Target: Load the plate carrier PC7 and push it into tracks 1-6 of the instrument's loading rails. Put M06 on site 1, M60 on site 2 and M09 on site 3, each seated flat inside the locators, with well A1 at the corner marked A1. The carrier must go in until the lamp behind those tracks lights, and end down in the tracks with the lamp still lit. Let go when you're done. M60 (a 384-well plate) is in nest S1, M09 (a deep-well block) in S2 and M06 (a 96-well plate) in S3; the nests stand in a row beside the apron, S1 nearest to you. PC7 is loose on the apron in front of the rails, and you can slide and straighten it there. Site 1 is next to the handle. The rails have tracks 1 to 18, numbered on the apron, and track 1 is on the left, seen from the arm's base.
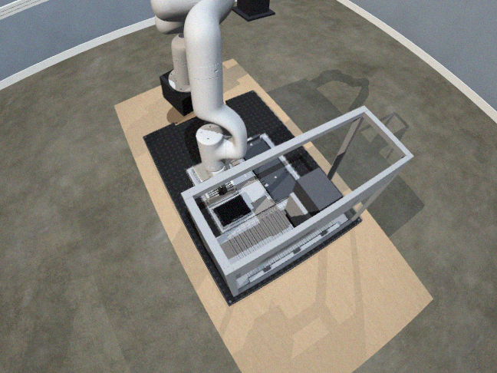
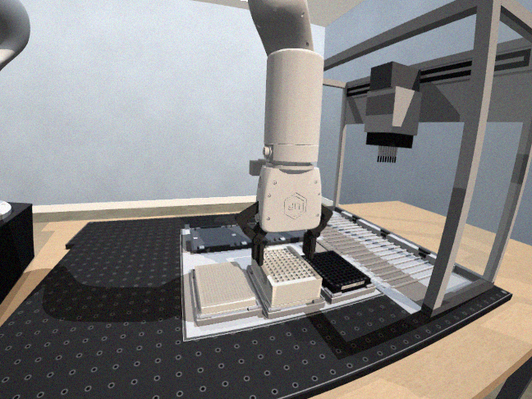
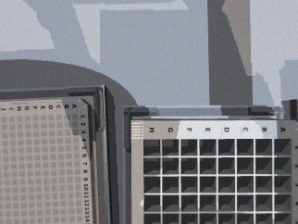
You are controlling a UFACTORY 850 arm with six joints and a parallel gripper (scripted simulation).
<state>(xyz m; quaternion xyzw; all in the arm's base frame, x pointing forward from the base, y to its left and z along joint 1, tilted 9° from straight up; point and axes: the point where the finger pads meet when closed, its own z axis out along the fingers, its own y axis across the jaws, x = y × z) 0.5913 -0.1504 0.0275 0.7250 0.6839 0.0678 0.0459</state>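
A deep block (image 3: 217, 180) of square wells fills the lower right — its top margin lettered H to A from left to right. Just left of the block, across a dark gap, lies a fine-grid plate (image 3: 43, 167), slightly tilted, numbers down its right edge.

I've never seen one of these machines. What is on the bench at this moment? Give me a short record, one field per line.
Arm: one white arm, pointing straight down over the middle plate
Gripper: open, holding nothing, dark fingers either side of the deep-well block
Deep-well block: tall, cream, in the middle nest
384-well plate: low, cream, fine grid, in the nearest nest
96-well plate: black, in the far nest
Carrier: dark, flat, behind the nests, no plates visible on it
Rails: ribbed tracks under the grey frame
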